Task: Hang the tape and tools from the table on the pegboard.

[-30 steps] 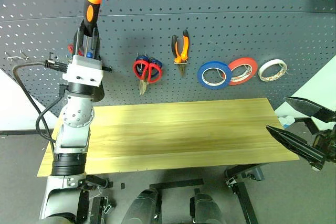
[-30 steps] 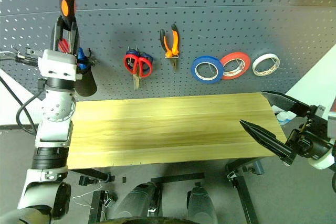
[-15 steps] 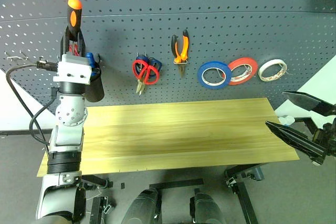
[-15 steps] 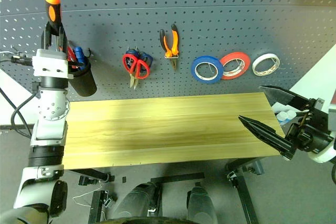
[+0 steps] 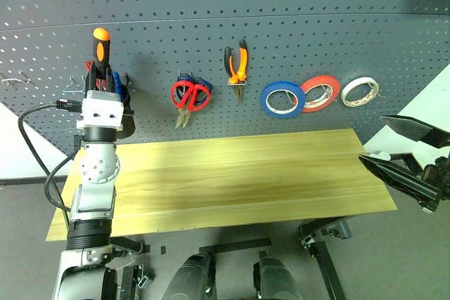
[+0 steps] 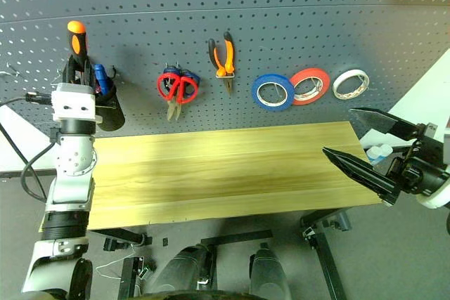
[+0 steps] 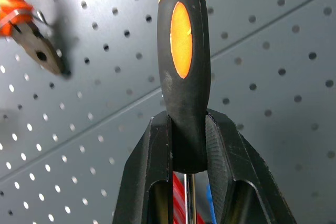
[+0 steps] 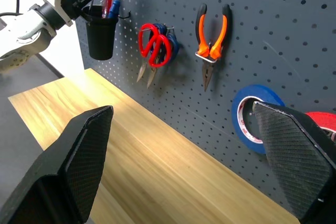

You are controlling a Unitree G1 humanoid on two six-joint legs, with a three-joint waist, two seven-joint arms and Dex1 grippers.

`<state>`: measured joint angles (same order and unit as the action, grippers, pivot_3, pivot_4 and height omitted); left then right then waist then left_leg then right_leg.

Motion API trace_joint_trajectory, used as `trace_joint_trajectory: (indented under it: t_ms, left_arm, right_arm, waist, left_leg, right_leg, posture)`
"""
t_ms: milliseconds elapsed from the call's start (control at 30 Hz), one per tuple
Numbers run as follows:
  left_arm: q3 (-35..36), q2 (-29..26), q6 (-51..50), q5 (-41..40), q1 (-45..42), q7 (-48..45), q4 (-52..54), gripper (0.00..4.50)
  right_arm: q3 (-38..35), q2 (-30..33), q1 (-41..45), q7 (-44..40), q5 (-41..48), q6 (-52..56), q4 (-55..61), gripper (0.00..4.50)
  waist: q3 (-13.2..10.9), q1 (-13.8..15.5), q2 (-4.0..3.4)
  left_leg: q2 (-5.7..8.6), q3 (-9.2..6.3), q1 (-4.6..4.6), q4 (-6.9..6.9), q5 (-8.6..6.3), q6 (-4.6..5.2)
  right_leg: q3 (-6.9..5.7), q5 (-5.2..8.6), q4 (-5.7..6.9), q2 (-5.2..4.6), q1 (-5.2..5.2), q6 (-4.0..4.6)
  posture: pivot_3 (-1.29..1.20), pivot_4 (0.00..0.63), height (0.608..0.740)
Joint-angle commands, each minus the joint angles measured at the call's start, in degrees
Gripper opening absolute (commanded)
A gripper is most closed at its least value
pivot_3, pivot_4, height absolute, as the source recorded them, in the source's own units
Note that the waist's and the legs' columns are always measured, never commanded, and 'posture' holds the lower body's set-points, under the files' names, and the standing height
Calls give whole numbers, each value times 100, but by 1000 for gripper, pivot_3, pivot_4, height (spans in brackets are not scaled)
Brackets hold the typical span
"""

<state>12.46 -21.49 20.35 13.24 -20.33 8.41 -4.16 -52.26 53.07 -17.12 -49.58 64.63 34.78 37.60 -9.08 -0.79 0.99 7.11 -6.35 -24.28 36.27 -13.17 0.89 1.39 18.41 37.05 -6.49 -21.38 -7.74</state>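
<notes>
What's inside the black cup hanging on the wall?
The black cup on the pegboard holds red and blue handles. The left gripper lowers the screwdriver toward it; its tip and the cup's bottom are hidden.

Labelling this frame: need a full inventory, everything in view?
pegboard: 1, dark grey, behind table
table: 1, light wood
screwdriver: 1, orange-black handle, in left gripper, over cup
cup: 1, black, on pegboard, holds red and blue items
red scissors: 1, hung, over blue-handled pair
pliers: 1, orange-black, hung
blue tape: 1, hung
red tape: 1, hung
white tape: 1, hung
left gripper: shut
right gripper: open, empty
</notes>
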Motion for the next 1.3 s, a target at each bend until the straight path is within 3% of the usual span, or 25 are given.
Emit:
trace_joint_trajectory:
  t_ms: [33,233,767,1100,1300]
  left_arm:
    - [65,44,-23,-45,-9,93,178,488]
    - [85,43,-59,-30,44,90,154,488]
    - [116,108,-292,-12,189,175,213,488]
    - [153,60,-211,13,187,289,203,3842]
    - [99,50,-82,56,94,315,330,3842]
  right_arm:
    - [-205,123,156,38,246,62,-7,4500]
    - [-306,114,414,279,739,152,21,4500]
    - [-279,131,336,274,605,249,41,4500]
    - [-188,128,328,190,404,251,-17,4500]
    - [-66,130,363,121,224,215,-62,4500]
  waist:
    - [-3,1,-3]
    - [-28,2,1]
    - [-61,-6,3]
    - [-67,8,3]
    - [-67,8,2]
  left_leg:
    - [0,0,0,0,0,0]
    - [0,0,-2,-1,0,0]
    - [0,1,-3,-6,0,0]
    - [0,1,-5,-5,0,1]
    - [0,0,-6,-5,0,0]
  right_leg:
    - [0,0,0,0,0,0]
    - [0,0,-1,-1,0,0]
    - [1,1,-4,-1,-4,1]
    - [0,1,-5,-2,-5,1]
    - [0,1,-5,-2,-5,1]
  posture:
    - [-128,194,740]
    - [-128,197,740]
    - [-129,200,740]
    - [-126,199,740]
    - [-120,191,740]
